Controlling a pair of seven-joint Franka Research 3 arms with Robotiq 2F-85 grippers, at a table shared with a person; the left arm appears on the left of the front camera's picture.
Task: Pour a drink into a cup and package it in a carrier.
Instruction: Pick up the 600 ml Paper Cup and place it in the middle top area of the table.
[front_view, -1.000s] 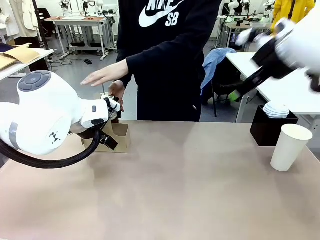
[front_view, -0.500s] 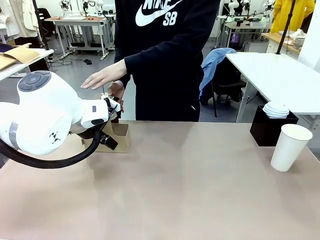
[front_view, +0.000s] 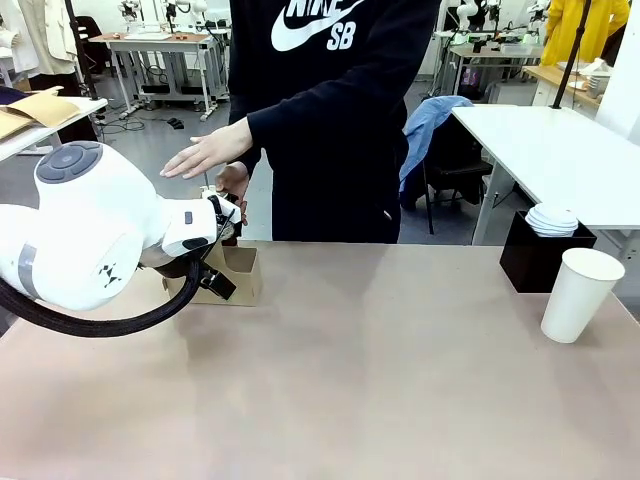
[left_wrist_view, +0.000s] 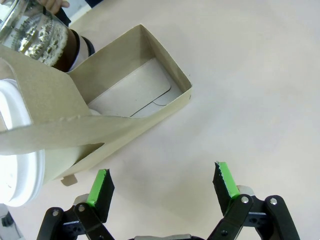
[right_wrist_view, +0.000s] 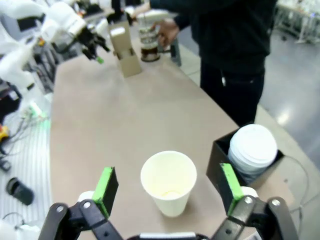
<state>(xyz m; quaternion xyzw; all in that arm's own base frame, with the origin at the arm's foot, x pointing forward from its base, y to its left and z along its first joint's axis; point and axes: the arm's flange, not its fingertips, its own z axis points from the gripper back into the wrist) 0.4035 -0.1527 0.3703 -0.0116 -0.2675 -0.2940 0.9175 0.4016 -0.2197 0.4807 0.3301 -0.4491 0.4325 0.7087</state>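
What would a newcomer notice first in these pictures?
The big white left arm at the left of the table, its open left gripper beside the carrier. Beyond the carrier, a person's hand holds a jug of dark drink. At far right an open cup stands by a black box, the open right gripper above it.

The carrier (left_wrist_view: 167, 57) is brown matt cardboard, slightly rough. The jug (left_wrist_view: 32, 27) is clear shiny glass. The cup (right_wrist_view: 170, 202) looks like white matt paper, the lids (right_wrist_view: 254, 145) like smooth white plastic. The tabletop (front_view: 380, 370) is smooth, matt beige. The left arm (front_view: 80, 230) has a glossy white shell.
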